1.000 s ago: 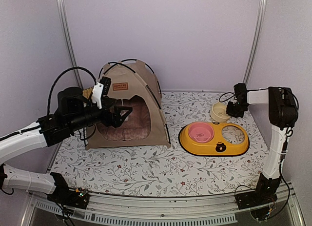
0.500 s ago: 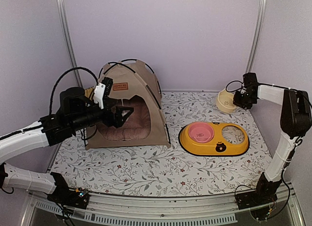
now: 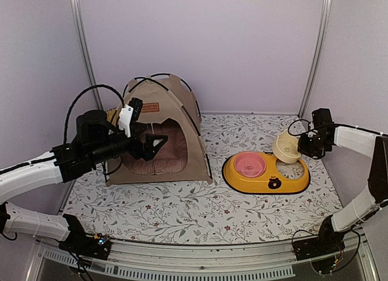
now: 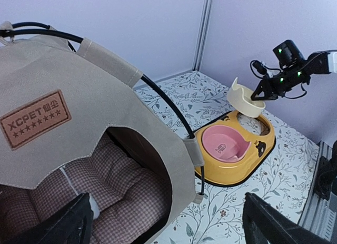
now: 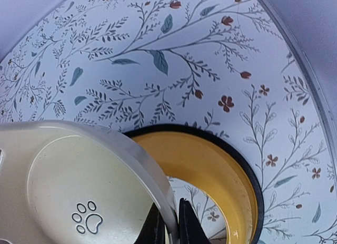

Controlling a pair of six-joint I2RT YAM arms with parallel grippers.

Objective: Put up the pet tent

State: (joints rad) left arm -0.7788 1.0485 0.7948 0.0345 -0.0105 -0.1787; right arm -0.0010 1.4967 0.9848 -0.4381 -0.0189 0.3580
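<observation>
Left gripper (image 3: 154, 146) gapes wide, empty, at the mouth of the tent (image 3: 174, 109), which stands upright at far left. Right gripper (image 3: 303, 148) pinches the rim of a cream bowl (image 3: 286, 148) above the yellow feeder (image 3: 244, 181).

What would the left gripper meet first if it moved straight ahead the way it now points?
Probably the pet tent. The open left gripper faces the tent's doorway, so it would likely reach the pink checked cushion inside, or the doorway's right edge, first. Depth is unclear.

"XCPET" on brown label patch (image 4: 36, 119)
</observation>
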